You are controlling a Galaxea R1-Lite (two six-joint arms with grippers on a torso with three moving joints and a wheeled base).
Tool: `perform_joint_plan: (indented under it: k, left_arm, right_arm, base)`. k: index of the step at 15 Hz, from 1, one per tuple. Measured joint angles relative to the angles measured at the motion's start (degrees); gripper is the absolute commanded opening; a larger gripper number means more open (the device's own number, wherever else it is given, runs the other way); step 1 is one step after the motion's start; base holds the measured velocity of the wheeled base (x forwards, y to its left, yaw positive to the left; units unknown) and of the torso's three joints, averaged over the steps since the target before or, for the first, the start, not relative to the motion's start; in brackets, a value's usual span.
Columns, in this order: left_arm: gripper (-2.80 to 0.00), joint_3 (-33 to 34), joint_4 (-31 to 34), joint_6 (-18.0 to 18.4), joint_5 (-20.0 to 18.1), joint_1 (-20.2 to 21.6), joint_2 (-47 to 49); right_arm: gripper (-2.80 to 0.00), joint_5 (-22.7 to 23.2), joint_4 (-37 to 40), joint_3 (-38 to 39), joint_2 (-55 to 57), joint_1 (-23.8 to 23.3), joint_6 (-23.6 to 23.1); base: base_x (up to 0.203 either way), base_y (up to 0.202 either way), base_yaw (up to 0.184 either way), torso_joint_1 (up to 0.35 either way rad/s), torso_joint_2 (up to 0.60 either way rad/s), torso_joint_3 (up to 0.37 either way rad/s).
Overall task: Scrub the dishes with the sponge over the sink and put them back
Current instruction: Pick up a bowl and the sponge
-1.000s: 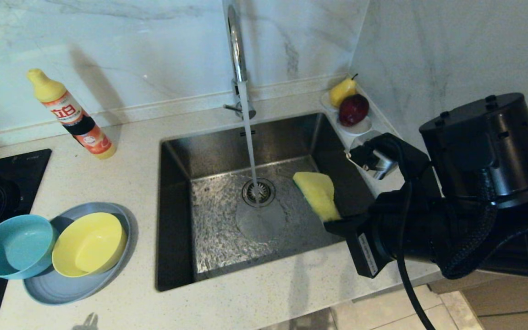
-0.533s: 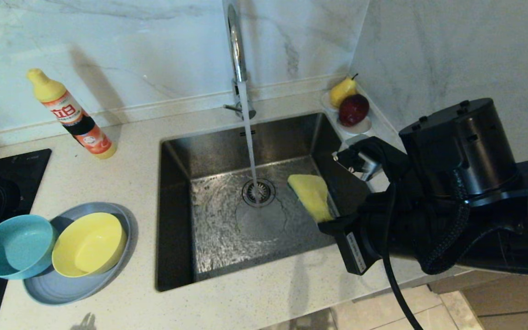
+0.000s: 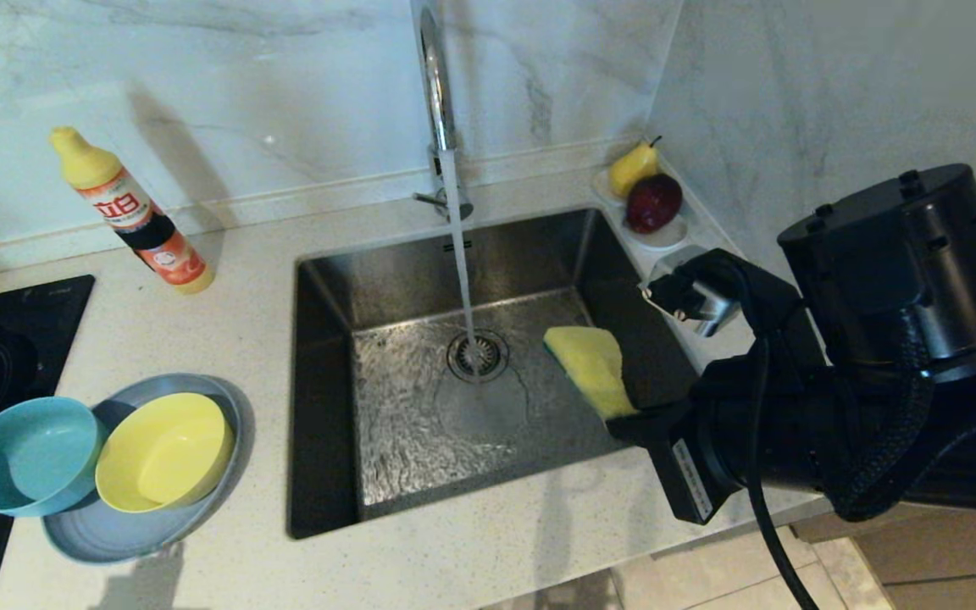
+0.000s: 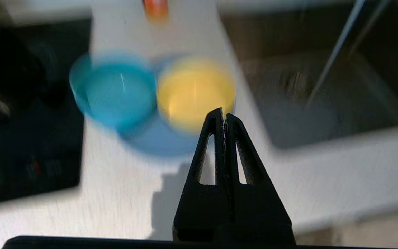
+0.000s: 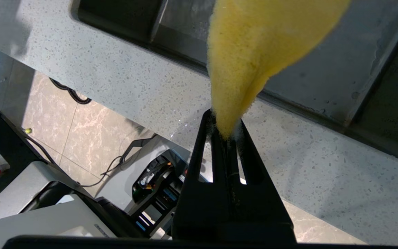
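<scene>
Yellow sponge (image 3: 594,366) is pinched by the right fingers (image 5: 225,133); a bowl (image 4: 196,93) should be gripped firmly once the clenched left fingers (image 4: 224,119) are opened.

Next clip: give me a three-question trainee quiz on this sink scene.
1. True or false: the right gripper is shut on the sponge.
2. Where do the yellow bowl and teal bowl rest? A) in the sink B) on the grey-blue plate C) on the stove
3. Fill in: water from the tap lands on the sink's ____.

Key: 1 true; 2 B; 3 drain.
</scene>
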Motion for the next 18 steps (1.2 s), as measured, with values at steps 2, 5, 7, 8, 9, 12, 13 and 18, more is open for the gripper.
perform_joint_plan:
  k: [2, 5, 7, 8, 9, 12, 13, 18]
  left_arm:
    - [-2.80, -7.2, 1.3, -0.9, 2.4, 0.1, 6.7]
    - [-2.80, -20.7, 3.6, -0.7, 9.0, 0.2, 18.3]
    - [-2.80, -31.5, 5.3, 1.8, 12.8, 0.2, 27.2]
    - [-2.80, -35.8, 6.2, 3.6, 14.7, 0.2, 31.2]
    - [-2.80, -39.7, 6.8, 5.6, 17.0, 0.2, 35.6]
    - [-2.80, -47.6, 9.5, 9.2, 22.5, 0.8, 47.7]
    - [-2.80, -49.5, 10.8, 9.6, 23.1, 1.2, 51.4]
    - [-2.80, -54.4, 11.9, 9.6, 23.0, 6.3, 66.3]
  right_arm:
    - [-2.80, 0.0, -0.2, -0.3, -0.1, 0.0, 0.0]
    - [-2.80, 0.0, -0.5, -0.5, -0.2, -0.3, -0.1]
    - [-2.80, -0.1, -0.5, -0.5, -0.2, -0.7, -0.3]
    - [-2.80, -0.1, -0.5, -0.5, -0.2, -0.7, -0.4]
    - [-2.80, -0.1, -0.5, -0.6, -0.2, -0.7, -0.4]
    - [-2.80, -0.2, -0.5, -0.5, 0.5, -0.8, -0.6]
    - [-2.80, -0.2, -0.5, -0.5, 0.8, -0.8, -0.6]
    - [-2.80, -0.1, -0.5, -1.2, 2.5, -0.8, -0.6]
  base:
    - [0.000, 0.000, 0.000, 0.000, 0.00, 0.000]
    - [0.000, 0.000, 0.000, 0.000, 0.00, 0.000]
    - [0.000, 0.000, 0.000, 0.000, 0.00, 0.000]
    - [0.000, 0.000, 0.000, 0.000, 0.00, 0.000]
    - [0.000, 0.000, 0.000, 0.000, 0.00, 0.000]
    - [0.000, 0.000, 0.000, 0.000, 0.00, 0.000]
    - [0.000, 0.000, 0.000, 0.000, 0.00, 0.000]
    - [0.000, 0.000, 0.000, 0.000, 0.00, 0.000]
